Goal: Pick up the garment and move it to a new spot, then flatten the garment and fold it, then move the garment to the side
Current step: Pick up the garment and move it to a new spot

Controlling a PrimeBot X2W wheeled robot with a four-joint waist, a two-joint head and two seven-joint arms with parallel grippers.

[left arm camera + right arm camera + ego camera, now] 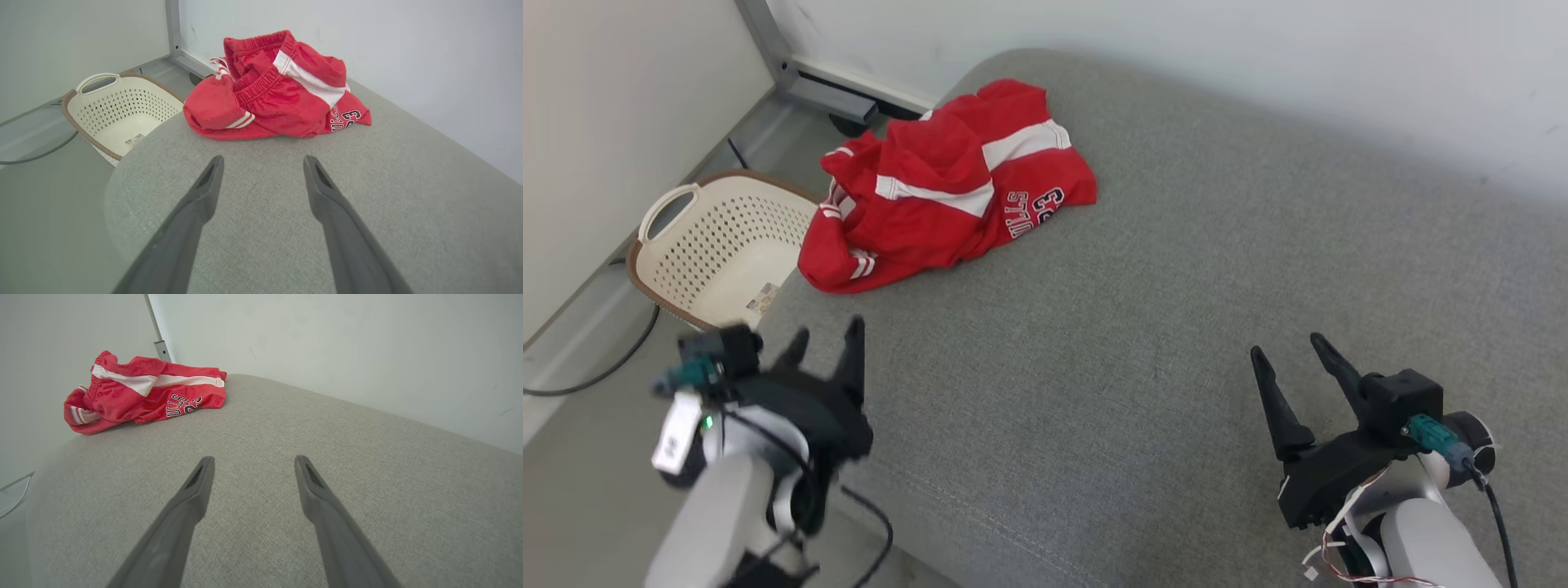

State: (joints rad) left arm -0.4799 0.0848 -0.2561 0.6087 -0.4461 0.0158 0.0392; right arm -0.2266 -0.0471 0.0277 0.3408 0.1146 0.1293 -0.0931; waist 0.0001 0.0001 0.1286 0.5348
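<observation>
Garment (947, 188): red jersey-mesh sports piece with white side stripes, a ribbed elastic band and dark outlined lettering with digits on one panel. It is crumpled into a lumpy, half-folded heap, not flat. It lies on the corner of the grey cushion (1176, 286) nearest the basket (711, 245), with one striped edge drooping over the cushion edge toward the basket. In the head view the long axis runs diagonally, from the basket end to the lettered panel, which points away from the basket. In the left wrist view the garment (278, 94) has its elastic band bunched on top, toward the wall. In the right wrist view (139, 392) the lettering reads sideways.

Cushion: coarse woven grey fabric with a rounded corner and a seam line along the near edge.

Basket: cream perforated plastic with a brown rim and a loop handle, standing on the floor and touching the cushion's side; also in the left wrist view (118, 106).

Grey metal frame foot (825, 90) beyond the basket, by the wall. Black cable (605, 367) on the floor beside the basket.

Left pincer (827, 331) (263, 160): fingers apart, holding nothing, near the basket, over the cushion edge. Right pincer (1289, 345) (253, 459): fingers apart, holding nothing, well apart from the basket. Bare cushion between both pincers and the garment.
</observation>
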